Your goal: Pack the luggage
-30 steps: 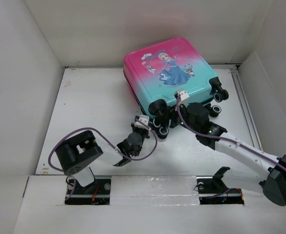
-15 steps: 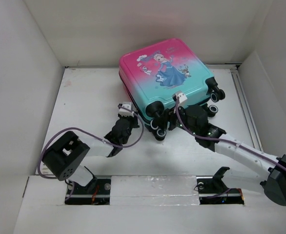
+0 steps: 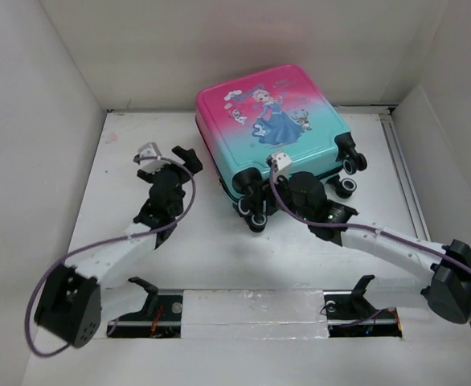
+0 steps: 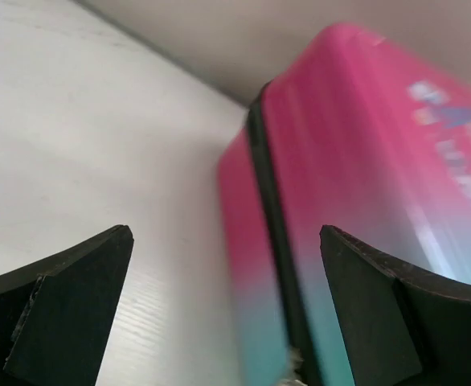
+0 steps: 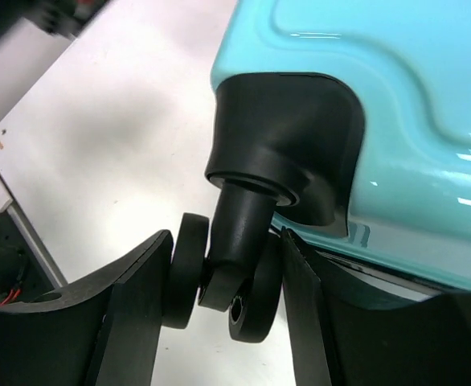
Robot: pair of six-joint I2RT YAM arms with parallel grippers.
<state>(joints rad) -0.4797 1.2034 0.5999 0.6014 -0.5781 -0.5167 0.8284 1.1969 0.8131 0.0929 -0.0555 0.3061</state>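
In the overhead view, the left pincer hung above the worktop at centre left, its jaws spread wide with nothing between them, near the luggage but apart from it. Its wrist camera looked between two dark fingers at the case's pink side, which was blurred and had a black seam running down it. The luggage lay flat and closed at upper centre of the overhead frame, with the princess picture facing up. Its pink end was toward the back wall, and its teal end and wheels pointed lower right. The right arm reached in from the lower right corner to that teal end. In the right wrist view, the right pincer gripped a black double wheel, one finger pressed against each side, just below the black housing at the teal corner.
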